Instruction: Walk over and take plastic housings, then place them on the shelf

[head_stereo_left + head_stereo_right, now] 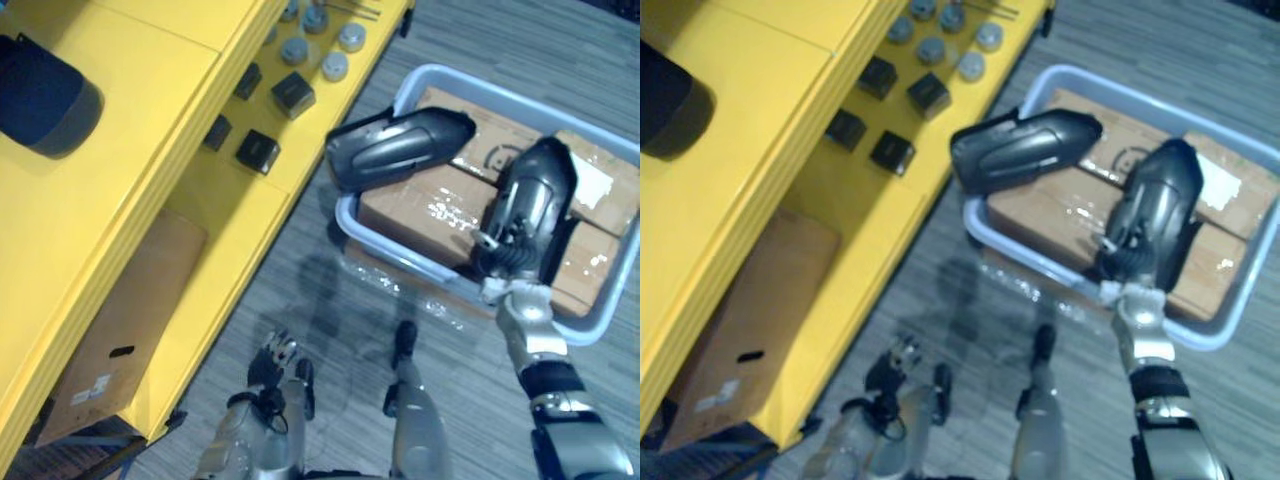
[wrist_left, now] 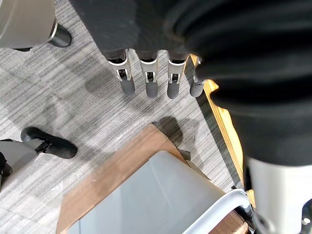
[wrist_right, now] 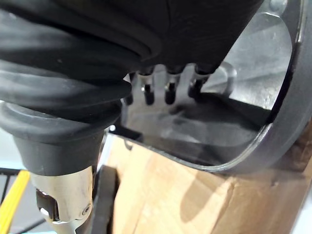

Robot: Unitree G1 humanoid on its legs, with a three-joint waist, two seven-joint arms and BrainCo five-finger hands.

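Two dark grey plastic housings sit at a pale blue bin (image 1: 412, 82) on the floor. One housing (image 1: 400, 148) lies across the bin's left rim, untouched. The other housing (image 1: 537, 190) stands tilted up over the cardboard boxes (image 1: 420, 210) in the bin. My right hand (image 1: 508, 245) is at its lower end; in the right wrist view the fingers (image 3: 169, 90) reach straight into its hollow shell (image 3: 287, 112). My left hand (image 1: 272, 362) hangs low over the floor, away from the bin, its fingers (image 2: 148, 80) straight and holding nothing.
A yellow shelf (image 1: 120, 130) runs along the left. Its lower level carries small black blocks (image 1: 258, 150) and grey round parts (image 1: 335, 66). A dark rounded object (image 1: 45, 100) rests on its top level. A cardboard box (image 1: 120, 320) stands beneath it.
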